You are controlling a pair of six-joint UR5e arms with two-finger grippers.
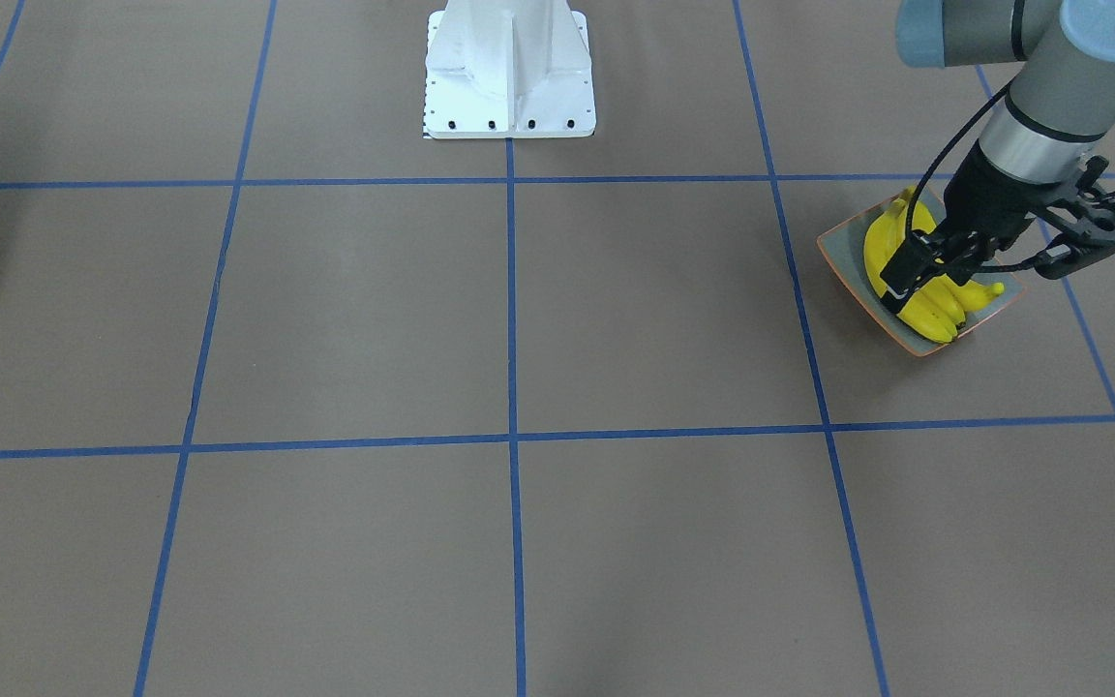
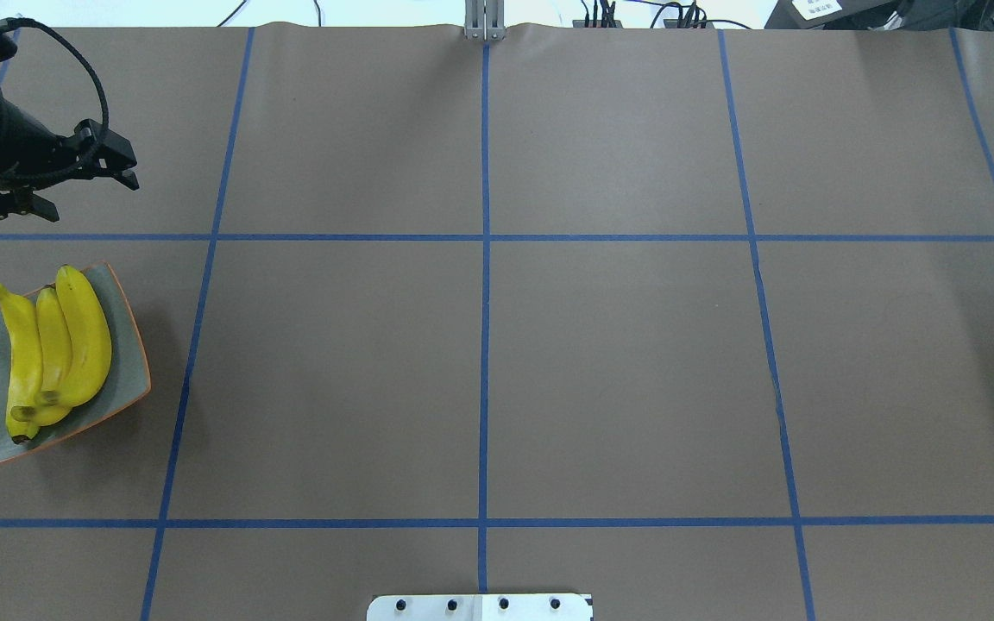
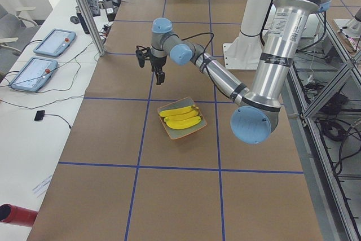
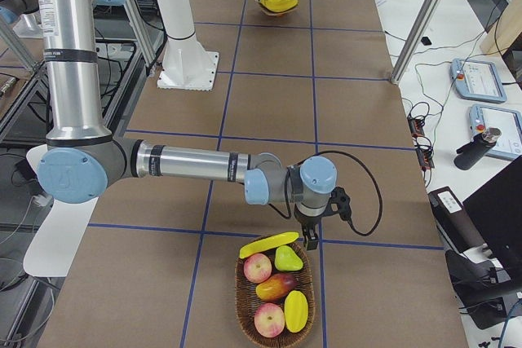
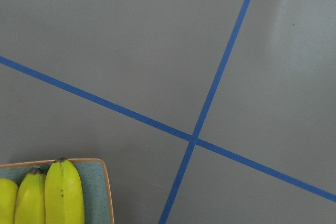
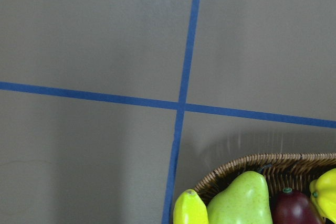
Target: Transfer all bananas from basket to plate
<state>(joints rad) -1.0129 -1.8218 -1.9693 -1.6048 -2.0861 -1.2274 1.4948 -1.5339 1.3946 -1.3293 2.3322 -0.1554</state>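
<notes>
Three bananas [image 2: 55, 349] side by side on the plate [image 2: 128, 373]; a fourth banana [image 4: 269, 244] across the basket [image 4: 242, 295] rim.

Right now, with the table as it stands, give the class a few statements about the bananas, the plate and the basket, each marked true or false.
1. Three bananas lie on the plate. True.
2. The basket holds no banana. False: one banana lies across its top.
3. The left gripper grips a banana. False: it holds nothing.
4. A green pear sits in the basket. True.
</notes>
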